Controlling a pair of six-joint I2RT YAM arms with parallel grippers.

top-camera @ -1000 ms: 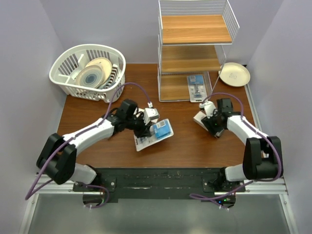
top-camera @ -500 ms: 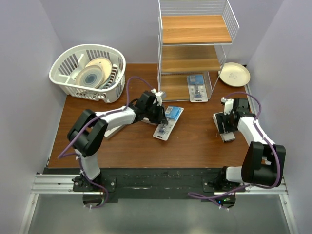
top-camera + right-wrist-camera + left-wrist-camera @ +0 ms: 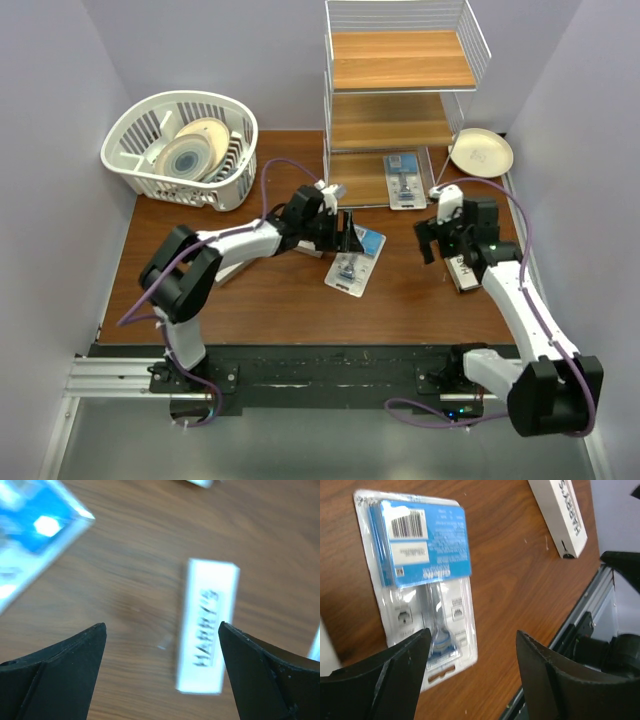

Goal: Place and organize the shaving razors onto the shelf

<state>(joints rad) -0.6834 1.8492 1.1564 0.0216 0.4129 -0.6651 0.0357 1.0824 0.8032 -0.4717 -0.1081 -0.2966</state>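
The left arm lies low, stretched rightward across the bench (image 3: 250,300). The left fingers (image 3: 347,236) stand apart and empty over a blister pack (image 3: 422,575) lying flat. A second blister pack (image 3: 404,180) rests on the shelf's (image 3: 400,120) bottom tier. The right arm reaches forward with its wrist tipped down, the right fingers (image 3: 440,245) spread wide above a HARRY'S box (image 3: 206,625) on the bench.

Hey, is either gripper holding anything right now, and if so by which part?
Nothing is held. The left gripper is open over the blister pack; the right gripper is open over the white box.
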